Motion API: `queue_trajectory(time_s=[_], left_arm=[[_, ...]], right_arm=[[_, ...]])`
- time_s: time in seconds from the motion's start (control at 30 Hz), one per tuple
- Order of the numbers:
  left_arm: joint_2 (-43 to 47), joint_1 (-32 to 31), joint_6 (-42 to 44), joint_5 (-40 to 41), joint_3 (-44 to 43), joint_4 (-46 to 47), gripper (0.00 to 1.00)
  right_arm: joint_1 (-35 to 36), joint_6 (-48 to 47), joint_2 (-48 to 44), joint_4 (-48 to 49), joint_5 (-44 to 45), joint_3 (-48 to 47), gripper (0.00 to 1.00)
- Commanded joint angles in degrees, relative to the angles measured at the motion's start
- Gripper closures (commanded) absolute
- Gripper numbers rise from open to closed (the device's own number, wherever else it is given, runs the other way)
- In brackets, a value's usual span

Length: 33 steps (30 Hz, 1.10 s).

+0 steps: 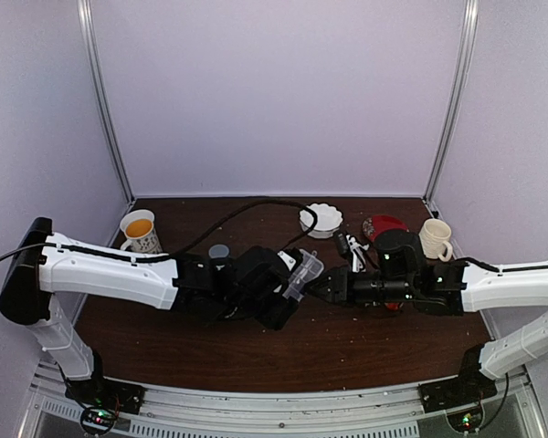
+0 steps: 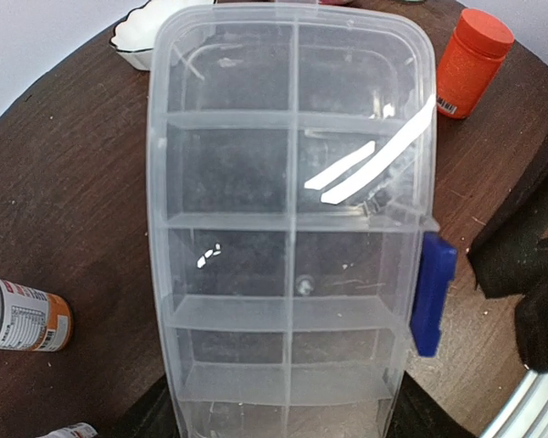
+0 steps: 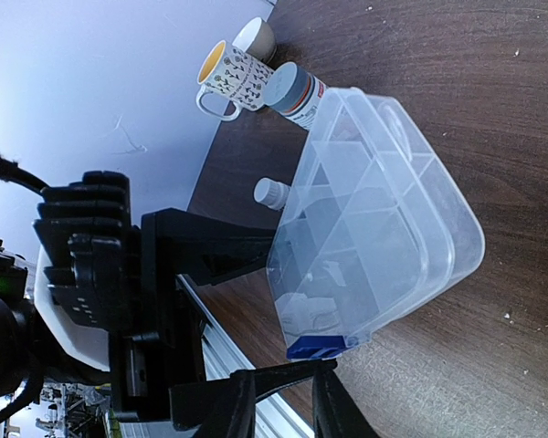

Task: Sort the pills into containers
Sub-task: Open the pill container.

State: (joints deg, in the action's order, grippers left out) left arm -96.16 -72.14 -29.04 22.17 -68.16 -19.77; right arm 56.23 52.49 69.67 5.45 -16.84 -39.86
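Observation:
My left gripper (image 1: pixel 288 294) is shut on the near end of the clear organizer box (image 2: pixel 292 182) and holds it tilted above the table. Its black fingers (image 2: pixel 146 422) flank the box's sides. The lid is down, with a blue latch (image 2: pixel 432 292) on the right edge. One small pale pellet (image 2: pixel 303 285) shows in a middle compartment. Tiny whitish pills (image 3: pixel 507 317) lie scattered on the brown table. My right gripper (image 3: pixel 327 370) reaches in from the right, its jaws drawn close with the tips at the lower edge of the blue latch (image 3: pixel 320 347).
An orange bottle (image 2: pixel 473 59) stands behind the box, with a white scalloped bowl (image 1: pixel 321 219) nearby. There are mugs at the back left (image 1: pixel 139 230) and back right (image 1: pixel 436 239). A labelled bottle (image 2: pixel 23 315) stands at the left. A small white bottle (image 3: pixel 272 192) stands beside the box.

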Motion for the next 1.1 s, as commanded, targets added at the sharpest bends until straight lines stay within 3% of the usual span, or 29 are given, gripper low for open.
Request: queue_trajectory(time_s=[0.0,0.27,0.4,0.5,0.53,0.63,0.73,0.87,1.07], left_arm=[[-0.36,0.17,-0.23,0.85,-1.62,1.20,0.38],[-0.16,0.18,-0.45,0.96,-1.45,1.21,0.38],[0.18,0.16,-0.58,1.42,-1.36,1.28,0.38],[0.27,0.16,-0.43,1.44,-1.44,1.28,0.38],[0.48,0.16,-0.37,1.47,-1.38,1.31,0.38],[0.71,0.16,-0.24,1.88,-1.17,1.31,0.38],[0.97,0.07,-0.23,2.65,-0.88,1.29,0.38],[1.03,-0.22,0.24,4.07,-0.83,1.40,0.38],[1.01,-1.25,0.65,6.43,-1.01,1.33,0.38]], right_arm=[[0.20,-0.41,0.56,0.79,-0.70,-1.36,0.76],[0.20,-0.37,1.36,-1.28,-0.28,-1.89,0.77],[0.12,-0.55,1.84,-2.86,0.40,-2.26,0.65],[0.11,-0.24,2.10,-2.20,0.15,-2.08,0.63],[0.11,-0.22,2.20,-2.06,0.08,-2.07,0.60],[0.11,-0.04,2.31,-1.40,-0.36,-2.31,0.35],[0.11,0.27,2.61,-1.27,-0.07,-3.22,0.25],[-0.10,1.75,4.59,-3.06,0.86,-5.38,0.25],[-0.94,4.90,7.74,-2.42,0.72,-5.55,0.36]])
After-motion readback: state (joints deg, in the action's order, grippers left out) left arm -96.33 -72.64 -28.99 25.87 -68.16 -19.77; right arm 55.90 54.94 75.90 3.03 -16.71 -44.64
